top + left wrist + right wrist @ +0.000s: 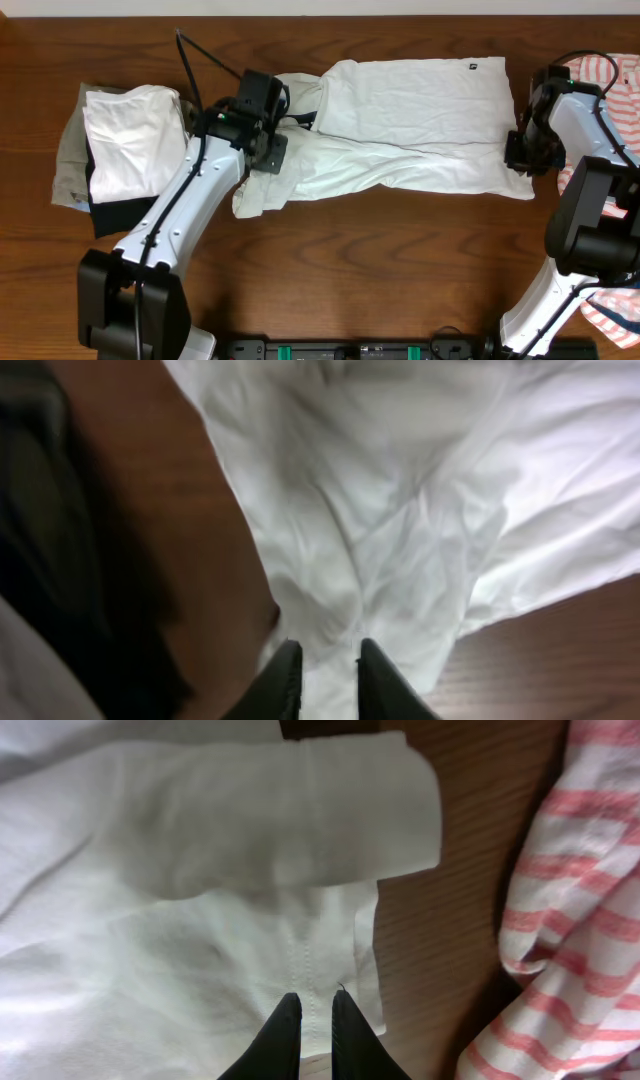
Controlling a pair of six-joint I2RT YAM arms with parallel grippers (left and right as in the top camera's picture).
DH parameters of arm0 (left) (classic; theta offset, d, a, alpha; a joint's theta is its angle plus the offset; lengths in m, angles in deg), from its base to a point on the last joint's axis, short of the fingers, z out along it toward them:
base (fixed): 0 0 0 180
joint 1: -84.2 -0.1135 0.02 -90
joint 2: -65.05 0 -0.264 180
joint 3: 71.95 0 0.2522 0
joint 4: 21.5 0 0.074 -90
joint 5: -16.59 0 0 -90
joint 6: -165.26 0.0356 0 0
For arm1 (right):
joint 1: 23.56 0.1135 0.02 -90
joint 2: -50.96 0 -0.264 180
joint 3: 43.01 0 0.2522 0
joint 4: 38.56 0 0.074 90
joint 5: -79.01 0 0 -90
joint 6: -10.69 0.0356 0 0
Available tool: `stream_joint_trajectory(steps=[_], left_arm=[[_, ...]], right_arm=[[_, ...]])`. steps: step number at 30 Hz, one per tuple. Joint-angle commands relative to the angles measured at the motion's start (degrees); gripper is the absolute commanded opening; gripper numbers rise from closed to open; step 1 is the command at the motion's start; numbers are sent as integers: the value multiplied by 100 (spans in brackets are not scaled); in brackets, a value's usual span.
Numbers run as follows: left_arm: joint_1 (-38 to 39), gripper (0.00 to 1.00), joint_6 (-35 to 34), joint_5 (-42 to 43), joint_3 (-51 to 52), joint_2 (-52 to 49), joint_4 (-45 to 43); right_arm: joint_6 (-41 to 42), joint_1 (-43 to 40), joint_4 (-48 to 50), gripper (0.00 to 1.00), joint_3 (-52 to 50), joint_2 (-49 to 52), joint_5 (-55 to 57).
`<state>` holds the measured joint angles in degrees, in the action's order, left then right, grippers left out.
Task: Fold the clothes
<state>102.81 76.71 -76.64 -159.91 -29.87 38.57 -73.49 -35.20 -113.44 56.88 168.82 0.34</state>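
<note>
1. Across the middle of the table [350, 260], the white shirt [420, 110] is lying spread and rumpled.
2. At the shirt's left end, the left gripper [325, 675] is hovering over fabric, jaws nearly together.
3. At the shirt's right edge, the right gripper [312, 1025] is clamping the hem.
4. Left of the shirt, a folded stack [125, 145] is sitting; right of it, a striped garment [580, 920] is lying.

No legible text on clothes [410, 110]

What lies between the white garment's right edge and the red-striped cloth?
Only bare table separates white garment from striped cloth, shown in the right wrist view.
</note>
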Motion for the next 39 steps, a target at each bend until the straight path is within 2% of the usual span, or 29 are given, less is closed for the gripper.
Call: stream_joint_trajectory(steps=[1,10,13,18,24,26,29,32,34,36,37,39], left_arm=[[7,22,-74,127,378,50,52],[7,24,-76,-212,1191,50,-87],[7,31,-79,-216,1373,50,-332],[7,49,-70,-223,1563,50,-750],[7,51,-70,-761,1563,50,-1032],[7,56,-70,-824,1565,50,-1069],[7,56,-79,-710,1565,50,-1040],[7,56,-136,-190,1585,50,-1045],[7,52,-136,57,1617,39,-1067],[7,34,-138,136,1683,33,-1134],[7,20,-133,133,1711,28,-1134],[7,6,-129,129,1764,17,-1128]], right_arm=[[-33,-13,4,11,-37,-160,22],[-33,-13,-4,11,-37,-160,20],[-33,-13,-35,11,-37,-160,20],[-33,-13,-81,11,-37,-160,22],[-33,-13,-81,11,-37,-160,20],[-33,-13,-83,11,-37,-160,20],[-33,-13,-111,11,-37,-160,20],[-33,-13,-140,11,-37,-160,22],[-33,-13,-146,11,-37,-160,22],[-33,-13,-144,10,-37,-160,22],[-33,-13,-144,10,-37,-160,22],[-33,-13,-146,10,-37,-160,22]])
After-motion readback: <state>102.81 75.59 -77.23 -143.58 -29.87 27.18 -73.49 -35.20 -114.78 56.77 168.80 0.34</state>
